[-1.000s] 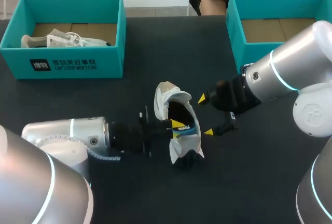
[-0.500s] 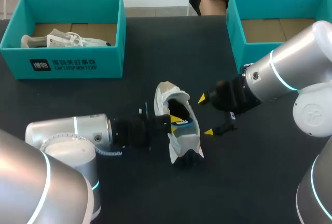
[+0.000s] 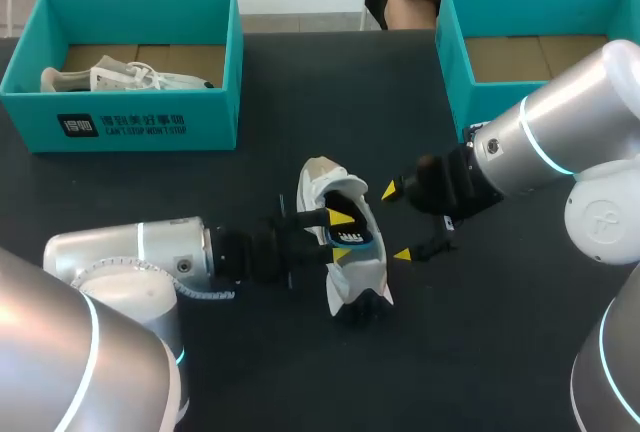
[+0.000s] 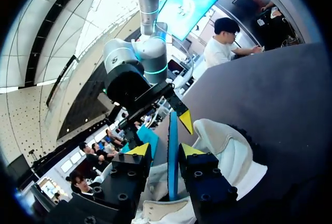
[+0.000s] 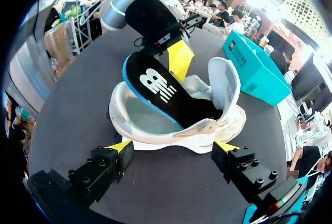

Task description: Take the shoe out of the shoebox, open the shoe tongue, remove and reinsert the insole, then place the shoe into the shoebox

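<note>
**Insole half out, left hand closing on it**

The shoe [image 3: 352, 277] lies on the tabletop [image 3: 300, 382] in the middle of the frame. Its long side runs from top to bottom. My left hand [image 3: 341, 234] comes in from the left, across the shoe. It is closing on the insole [image 5: 155, 86] by its thin edge. One end of the insole is tipped up out of the shoe, and the other end is down inside.

My right hand [image 3: 397, 222] sits just to the right of the shoe, fingers wide, holding nothing.

I think this is the step of taking the insole out. The pull should go along the shoe's long side and up, or the low end may catch. The right hand is near enough to hold the shoe down.
</note>
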Tool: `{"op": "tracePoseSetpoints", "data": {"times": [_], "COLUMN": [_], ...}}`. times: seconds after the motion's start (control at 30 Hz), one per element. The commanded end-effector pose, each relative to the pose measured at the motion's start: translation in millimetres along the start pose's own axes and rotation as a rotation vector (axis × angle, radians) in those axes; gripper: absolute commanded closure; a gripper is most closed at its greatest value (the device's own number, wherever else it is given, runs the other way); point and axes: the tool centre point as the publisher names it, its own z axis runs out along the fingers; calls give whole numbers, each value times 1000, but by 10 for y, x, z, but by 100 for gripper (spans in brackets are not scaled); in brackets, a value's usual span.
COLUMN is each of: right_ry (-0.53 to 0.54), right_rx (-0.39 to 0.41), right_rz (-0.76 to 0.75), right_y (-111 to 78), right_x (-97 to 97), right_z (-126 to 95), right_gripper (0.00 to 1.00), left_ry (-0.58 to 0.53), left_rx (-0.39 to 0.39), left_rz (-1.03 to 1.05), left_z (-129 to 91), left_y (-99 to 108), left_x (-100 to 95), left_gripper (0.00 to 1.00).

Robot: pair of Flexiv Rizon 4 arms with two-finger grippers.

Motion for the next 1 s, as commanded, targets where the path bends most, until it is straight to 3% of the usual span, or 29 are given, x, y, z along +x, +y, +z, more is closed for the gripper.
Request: {"op": "tracePoseSetpoints", "data": {"times": [0.03, 0.3, 0.37, 0.67, 0.83, 1.0], "right_ry": [-2, -2, -2, -2, -2, -2], "right_rx": [1, 1, 1, 1, 1, 1], "right_rz": [1, 1, 1, 1, 1, 1], "right_y": [3, 3, 3, 3, 3, 3], "right_x": [9, 9, 9, 9, 9, 9], "right_z": [6, 6, 6, 6, 6, 6], "right_gripper": [0, 0, 0, 0, 0, 0], "left_ry": [6, 8, 8, 8, 26, 21], "left_rx": [0, 9, 10, -13, -60, -83], "left_rz": [8, -11, -14, 13, 14, -8], "left_z": [-89, -70, -35, 169, 103, 25], "left_y": [-77, -111, -114, 122, 312, 360], "left_x": [46, 104, 120, 78, 90, 110], "left_gripper": [72, 89, 100, 100, 100, 100]}}
